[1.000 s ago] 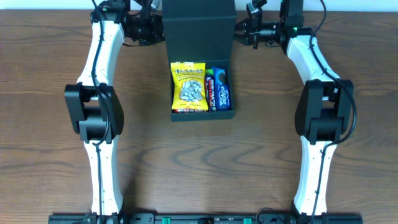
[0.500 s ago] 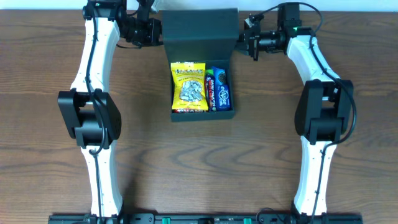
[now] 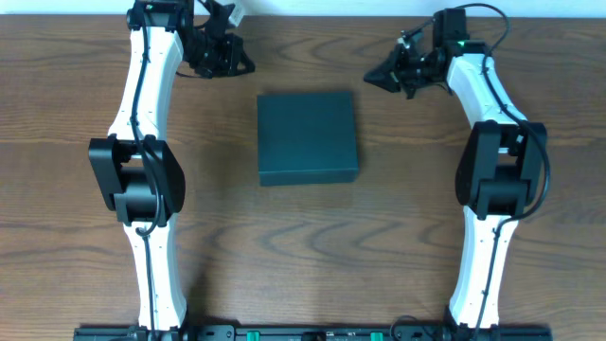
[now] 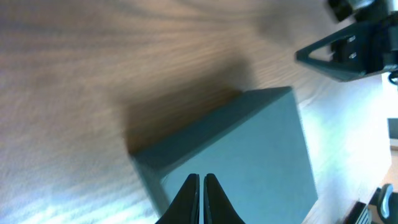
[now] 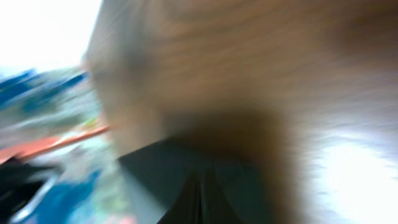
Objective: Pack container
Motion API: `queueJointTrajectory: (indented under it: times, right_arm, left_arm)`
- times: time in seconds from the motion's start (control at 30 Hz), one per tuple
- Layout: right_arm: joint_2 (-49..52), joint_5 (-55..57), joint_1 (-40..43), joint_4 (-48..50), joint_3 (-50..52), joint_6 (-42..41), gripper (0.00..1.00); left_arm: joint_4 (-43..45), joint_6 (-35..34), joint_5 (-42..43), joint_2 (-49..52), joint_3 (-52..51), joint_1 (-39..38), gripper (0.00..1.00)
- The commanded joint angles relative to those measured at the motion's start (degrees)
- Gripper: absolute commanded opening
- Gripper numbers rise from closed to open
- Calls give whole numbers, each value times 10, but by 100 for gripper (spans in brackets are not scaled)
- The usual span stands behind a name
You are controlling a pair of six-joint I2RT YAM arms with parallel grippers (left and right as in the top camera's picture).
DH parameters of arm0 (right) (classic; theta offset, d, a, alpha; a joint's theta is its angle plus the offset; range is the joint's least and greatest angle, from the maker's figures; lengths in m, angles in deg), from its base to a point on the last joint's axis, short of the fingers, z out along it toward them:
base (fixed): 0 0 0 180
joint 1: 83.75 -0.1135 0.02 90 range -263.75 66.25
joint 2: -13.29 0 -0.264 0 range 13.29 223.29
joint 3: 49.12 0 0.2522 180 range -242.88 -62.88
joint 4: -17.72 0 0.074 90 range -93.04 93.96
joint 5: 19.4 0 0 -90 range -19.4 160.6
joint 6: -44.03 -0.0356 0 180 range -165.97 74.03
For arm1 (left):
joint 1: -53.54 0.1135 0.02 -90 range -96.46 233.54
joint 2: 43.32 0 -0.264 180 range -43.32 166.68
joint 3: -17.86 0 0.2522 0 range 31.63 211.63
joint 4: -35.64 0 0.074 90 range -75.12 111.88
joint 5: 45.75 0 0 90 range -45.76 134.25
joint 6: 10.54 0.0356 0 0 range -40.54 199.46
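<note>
The container [image 3: 308, 137], a dark teal-green box, lies in the middle of the table with its flap lid down flat, so its contents are hidden. It also shows in the left wrist view [image 4: 249, 155] and, blurred, in the right wrist view [image 5: 186, 165]. My left gripper [image 3: 241, 64] is shut and empty, off the box's far left corner; its fingertips show in the left wrist view [image 4: 201, 179]. My right gripper [image 3: 374, 76] is shut and empty, off the box's far right corner; its fingertips show in the right wrist view [image 5: 202, 180].
The wooden table [image 3: 303, 246] runs under both arms. A pale wall strip [image 3: 322, 8] lies along the far edge. The right arm's gripper shows at the top right of the left wrist view [image 4: 348, 53].
The upright flap lid has come down and closed the box, hiding the yellow and blue snack packets. The right gripper has drawn back outward from the lid's side.
</note>
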Motion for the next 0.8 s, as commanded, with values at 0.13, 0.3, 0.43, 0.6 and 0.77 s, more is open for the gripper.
queueJointTrajectory:
  times: [0.13,0.3,0.43,0.6,0.77]
  right_arm:
    - [-87,202,7,-47,-8,143,1]
    - [-180,278,7,-108,-8,263,1]
    - [-247,279,6,-168,-8,278,1]
    - [-322,375,-11,-307,-2,295,1]
    - [-417,368,-47,-324,94,302,2]
  left_arm:
    - [-71,-56,-109,-49,12,0,6]
    - [-105,-61,-141,-128,11,0,6]
    - [-137,-62,-166,-184,11,-5,6]
    - [-186,-50,-214,-252,11,-32,6]
    - [-245,-2,-210,-300,11,-50,6]
